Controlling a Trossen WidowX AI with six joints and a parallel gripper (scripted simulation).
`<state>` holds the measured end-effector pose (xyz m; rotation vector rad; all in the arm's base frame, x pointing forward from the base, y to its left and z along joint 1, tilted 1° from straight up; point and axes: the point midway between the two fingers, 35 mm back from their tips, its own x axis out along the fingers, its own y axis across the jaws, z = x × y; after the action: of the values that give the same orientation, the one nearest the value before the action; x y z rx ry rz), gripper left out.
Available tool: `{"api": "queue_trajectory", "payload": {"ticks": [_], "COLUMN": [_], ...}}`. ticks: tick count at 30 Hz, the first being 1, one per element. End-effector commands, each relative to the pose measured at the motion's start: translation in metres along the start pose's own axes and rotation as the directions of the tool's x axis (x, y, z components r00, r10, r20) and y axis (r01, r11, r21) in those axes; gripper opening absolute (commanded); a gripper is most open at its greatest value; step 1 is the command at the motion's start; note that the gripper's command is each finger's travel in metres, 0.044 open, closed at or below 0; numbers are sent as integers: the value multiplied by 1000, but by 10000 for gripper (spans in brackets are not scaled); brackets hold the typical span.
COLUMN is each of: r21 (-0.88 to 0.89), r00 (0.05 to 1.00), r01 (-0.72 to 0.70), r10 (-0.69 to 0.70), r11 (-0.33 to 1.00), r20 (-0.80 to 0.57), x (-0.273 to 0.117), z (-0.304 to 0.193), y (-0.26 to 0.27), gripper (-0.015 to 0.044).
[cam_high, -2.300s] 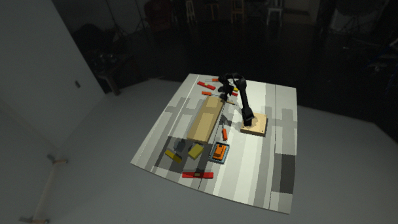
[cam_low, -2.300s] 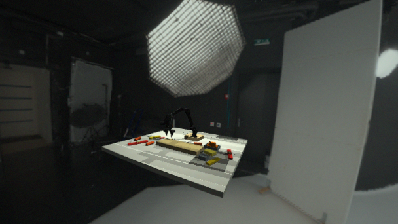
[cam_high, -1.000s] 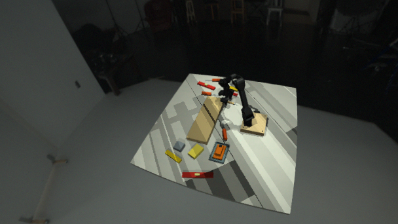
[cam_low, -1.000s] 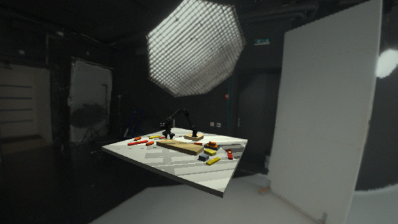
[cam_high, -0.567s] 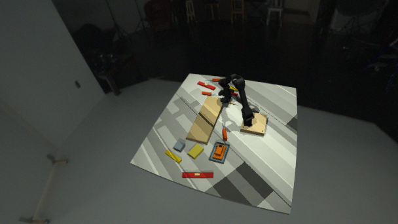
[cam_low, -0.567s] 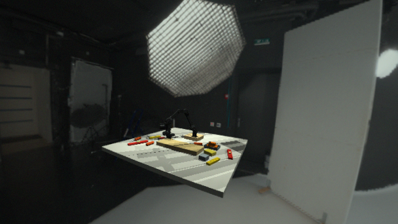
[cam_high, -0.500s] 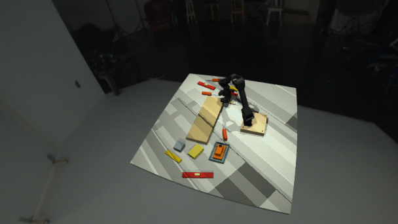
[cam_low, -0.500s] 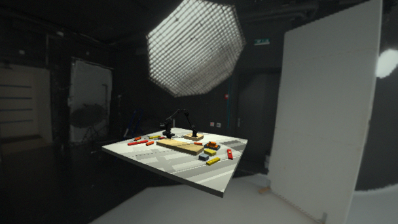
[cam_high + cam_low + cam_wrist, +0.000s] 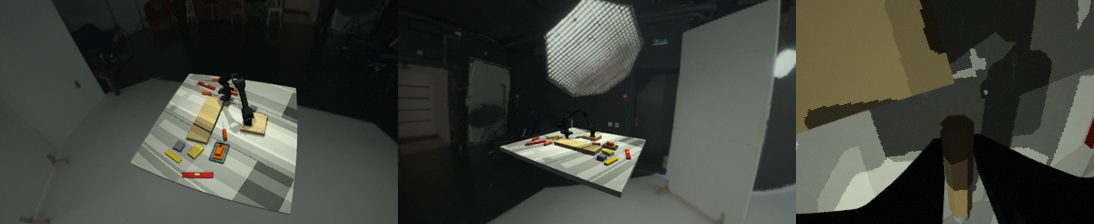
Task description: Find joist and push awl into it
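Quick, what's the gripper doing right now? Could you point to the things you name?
Gripper (image 9: 226,99) (image 9: 567,137) (image 9: 957,143): closed on the awl's wooden handle (image 9: 957,137), at the end of the floor panel (image 9: 205,113) (image 9: 575,145) (image 9: 851,55).

A large gridded lamp (image 9: 594,47) glows above the pale, lit table (image 9: 268,157) (image 9: 575,165) amid dim, soft-grained surroundings.

The robot's arm (image 9: 243,98) (image 9: 588,124) is black all over, with slim, straight links and bulkier, rounded joints. Its end effector (image 9: 225,99) (image 9: 567,136) (image 9: 957,143) is black too, with two dark fingers that narrow toward their tips and show smooth, plain surfaces.
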<state>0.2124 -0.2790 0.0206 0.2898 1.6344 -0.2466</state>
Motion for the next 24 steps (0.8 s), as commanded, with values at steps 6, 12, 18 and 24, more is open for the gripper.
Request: {"api": "queue_trajectory", "payload": {"ticks": [6, 12, 18, 24], "r21": [-2, -2, 6, 76], "r00": [1000, 1000, 999, 991], "r01": [18, 18, 19, 24], "r10": [-18, -18, -19, -33], "r11": [1000, 1000, 1000, 997], "r20": [23, 23, 32, 126], "x": [-68, -98, -99, -107], "z": [-2, -8, -9, -16], "y": [-2, 1, 1, -5], "gripper": [0, 0, 0, 0]}}
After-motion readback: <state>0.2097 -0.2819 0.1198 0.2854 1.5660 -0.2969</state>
